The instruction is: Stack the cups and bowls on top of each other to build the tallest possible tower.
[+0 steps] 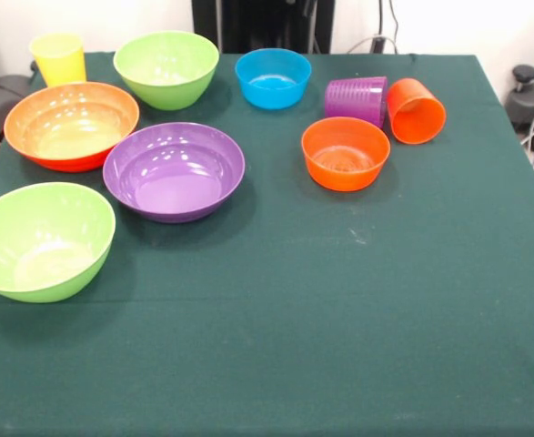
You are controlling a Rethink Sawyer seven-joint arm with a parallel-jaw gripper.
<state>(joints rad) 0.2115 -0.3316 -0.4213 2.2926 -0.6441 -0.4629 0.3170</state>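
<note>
While nothing is stacked, every cup and bowl sits apart or side by side on the green cloth (357, 300). Taking the purple bowl (174, 171) as the clock's centre: the orange bowl (71, 125) lies at ten o'clock, just beside it; one lime bowl (166, 68) stands at twelve o'clock, near the far edge; the other lime bowl (41, 240) sits at eight o'clock, close to the cloth's edge. The yellow cup (58, 59) stands upright at eleven o'clock, beyond the orange bowl, at the far corner. The blue bowl (273, 77) is at one o'clock. At three o'clock, well apart, sits the small orange bowl (345, 153). Beyond that one, at its twelve o'clock, the purple cup (357, 98) lies on its side, and the orange cup (416, 110) lies tipped just beside it at one o'clock, mouth toward the camera; the two cups look to be touching. All bowls stand upright and empty. No pink bowl shows. The gripper does not show, so its state cannot be told.
</note>
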